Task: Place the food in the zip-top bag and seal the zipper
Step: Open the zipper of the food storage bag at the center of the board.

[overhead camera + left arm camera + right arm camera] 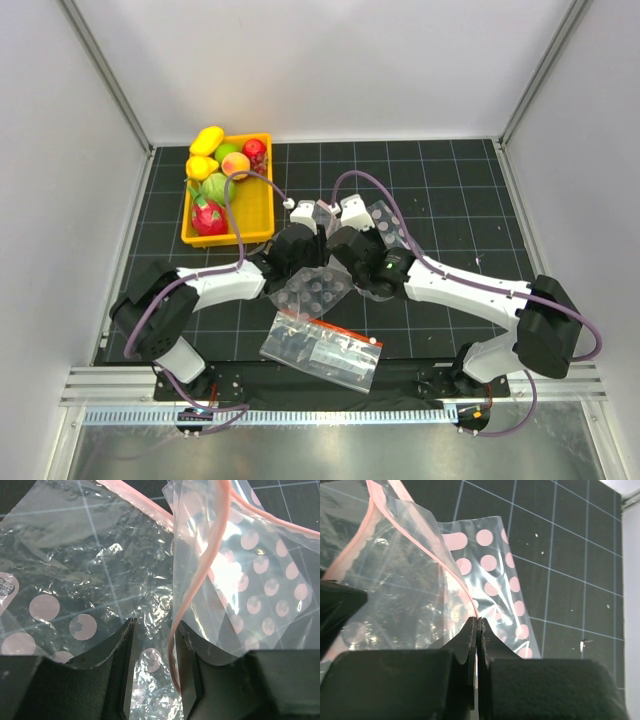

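Observation:
The food lies in a yellow bin [262, 215] at the back left: a yellow lemon-like piece [207, 139], a green apple [227, 152], an orange peach [237, 163] and a bigger green round fruit [216, 188]. The clear zip-top bag [100, 555] is held up between my two grippers at the table's middle. My right gripper [477, 625] is shut on its pink zipper [455, 575]. My left gripper [156, 665] is open, with bag plastic between its fingers and the zipper [200, 580] running along the right finger [190, 675]. In the top view the grippers [308, 248] [338, 248] meet tip to tip.
The zip-top bag's clear plastic with pink dots [315, 290] lies under the grippers and behind the right gripper. A clear printed bag with a red band [320, 350] lies near the front edge. A red dragon fruit [208, 217] also sits in the bin.

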Robot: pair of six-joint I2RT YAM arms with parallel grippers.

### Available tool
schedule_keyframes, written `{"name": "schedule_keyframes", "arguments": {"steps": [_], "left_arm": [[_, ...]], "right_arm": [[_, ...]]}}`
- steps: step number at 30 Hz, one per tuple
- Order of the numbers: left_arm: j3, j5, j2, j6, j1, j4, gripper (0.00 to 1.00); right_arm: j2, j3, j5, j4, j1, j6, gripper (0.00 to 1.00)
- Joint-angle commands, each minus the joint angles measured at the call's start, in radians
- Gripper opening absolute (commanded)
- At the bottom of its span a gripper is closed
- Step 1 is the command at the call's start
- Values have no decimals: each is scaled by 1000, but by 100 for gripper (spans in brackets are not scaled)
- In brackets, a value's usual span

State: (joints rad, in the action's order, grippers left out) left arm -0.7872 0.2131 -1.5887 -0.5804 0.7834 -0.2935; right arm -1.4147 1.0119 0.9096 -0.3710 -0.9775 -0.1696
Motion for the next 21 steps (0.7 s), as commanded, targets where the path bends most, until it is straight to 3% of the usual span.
{"name": "schedule_keyframes", "arguments": {"steps": [1,7,15,18,20,21], "left_arm": [[-38,31,13,27,-6,5,42],[-18,-72,59,37,-4,-50,45],[-4,-29,98,28,-4,-32,46],[-18,5,69,8,-6,10,40],[-44,5,20,2,-6,25,27],[-59,0,3,-5,-6,54,15]], "right_arm": [[-6,24,-34,63,2,-36,1],[-27,13,-86,113,2,-48,1],[-56,19,-124,124,2,-64,1],[-59,25,-86,109,2,-65,1],[-46,24,-69,106,2,-68,1],[-38,22,-61,101,2,-67,1]]}}
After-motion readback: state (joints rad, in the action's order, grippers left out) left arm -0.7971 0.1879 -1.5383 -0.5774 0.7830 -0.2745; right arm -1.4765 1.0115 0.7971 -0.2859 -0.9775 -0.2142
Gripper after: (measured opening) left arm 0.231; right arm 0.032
